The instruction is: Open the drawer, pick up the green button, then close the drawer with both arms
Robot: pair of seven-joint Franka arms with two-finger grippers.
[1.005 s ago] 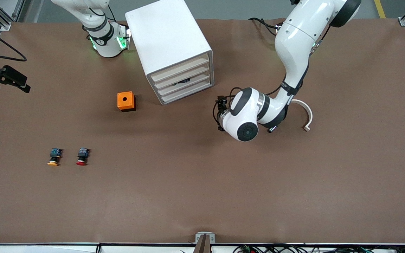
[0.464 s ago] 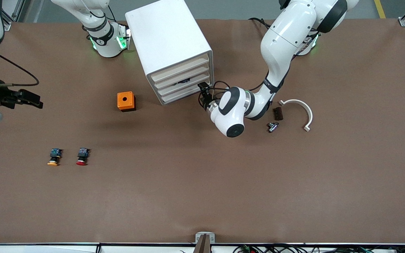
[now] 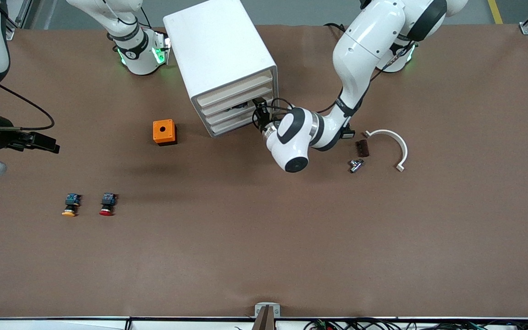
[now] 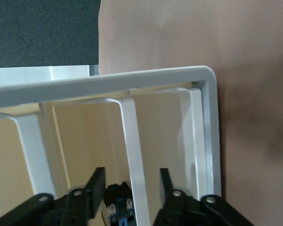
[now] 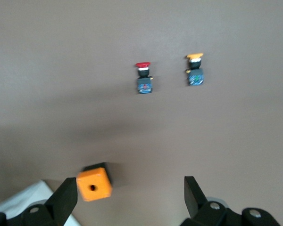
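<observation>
We see the white cabinet [image 3: 220, 59] standing on the brown surface [image 3: 264, 238] between the two arm bases, its four slat fronts turned toward the front camera and angled a little toward the left arm's end. The drawer [image 3: 239, 106], third slat down, runs its long axis across that front; from the front view a dark item shows in its gap, but we cannot tell its colour there. The left claw [image 3: 259, 110] is at the cabinet's front at that drawer's end toward the left arm. The left wrist view gives what the front view does not: its two black fingers [image 4: 96, 186] stand apart on either side of a white slat edge, not pressed on it, and between them, inside the cabinet, sits a small black-blue blocky body [image 4: 118, 209] that may be the button; its cap is hidden, so we cannot tell which way it points. The right claw [image 3: 44, 143] hangs over the surface at the right arm's end, fingers spread wide and holding nothing. Its wrist view shows the orange cube [image 5: 94, 183] with a hole in its top, the red-capped button [image 5: 144, 77] and the yellow-capped button [image 5: 195, 69], both lying on their sides with caps pointing toward the front camera.
</observation>
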